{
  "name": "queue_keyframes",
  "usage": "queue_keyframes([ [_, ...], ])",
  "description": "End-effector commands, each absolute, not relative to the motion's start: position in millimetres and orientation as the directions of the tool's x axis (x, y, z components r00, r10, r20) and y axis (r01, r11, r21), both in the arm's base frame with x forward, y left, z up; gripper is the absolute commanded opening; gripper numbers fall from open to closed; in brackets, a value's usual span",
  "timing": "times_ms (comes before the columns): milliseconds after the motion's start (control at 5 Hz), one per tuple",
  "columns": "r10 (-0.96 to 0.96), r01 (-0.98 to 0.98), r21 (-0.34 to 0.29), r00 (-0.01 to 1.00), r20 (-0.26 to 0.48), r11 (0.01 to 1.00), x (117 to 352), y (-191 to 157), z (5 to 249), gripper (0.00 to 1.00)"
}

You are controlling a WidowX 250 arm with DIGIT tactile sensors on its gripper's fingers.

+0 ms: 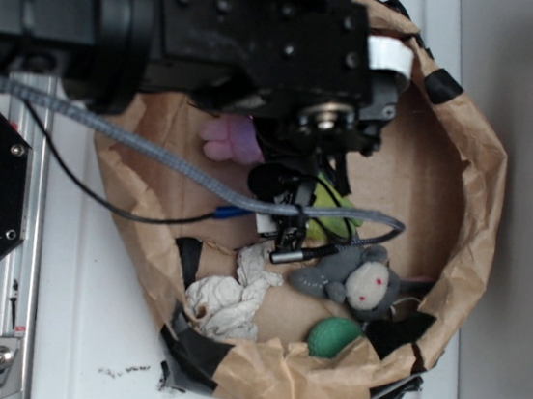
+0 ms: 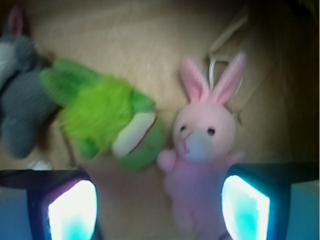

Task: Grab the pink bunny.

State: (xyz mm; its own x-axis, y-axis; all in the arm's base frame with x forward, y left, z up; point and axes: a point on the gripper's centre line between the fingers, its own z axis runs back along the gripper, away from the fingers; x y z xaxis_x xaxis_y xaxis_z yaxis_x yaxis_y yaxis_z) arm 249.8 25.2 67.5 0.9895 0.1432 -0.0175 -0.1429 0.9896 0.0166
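Note:
The pink bunny (image 2: 202, 150) lies face up on the cardboard floor, ears pointing away; in the exterior view only part of the bunny (image 1: 229, 139) shows from under the arm. My gripper (image 2: 159, 207) is open, its two bright pads (image 2: 72, 210) wide apart. The bunny's body lies between them, close to the right pad, nothing gripped. In the exterior view the gripper (image 1: 285, 246) hangs over the box's middle, its jaws hard to make out.
A green frog plush (image 2: 107, 117) lies just left of the bunny. A grey plush with red eyes (image 1: 359, 279), a crumpled white cloth (image 1: 230, 297) and a green ball (image 1: 332, 336) sit in the paper-walled box (image 1: 474, 215).

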Motion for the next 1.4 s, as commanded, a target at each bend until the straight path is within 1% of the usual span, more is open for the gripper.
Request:
queue_keyframes([
  [0, 0.057, -0.057, 0.031, 0.998, -0.01, 0.998, 245, 60, 45, 1.0],
  [200, 0.015, -0.017, 0.064, 1.0, 0.026, 0.998, 262, 66, 36, 1.0],
  [400, -0.062, 0.057, 0.091, 0.996, 0.058, 0.994, 283, 56, 19, 1.0],
  [600, -0.072, 0.064, 0.125, 0.995, 0.066, 0.99, 288, 53, 20, 0.0],
  [800, -0.057, 0.044, 0.141, 0.994, 0.091, 0.989, 285, 50, 46, 0.0],
  [1000, -0.056, 0.037, 0.116, 0.984, 0.167, 0.993, 279, 45, 97, 0.0],
  [1200, -0.125, 0.115, 0.05, 0.957, 0.261, 0.992, 270, 36, 148, 0.0],
])
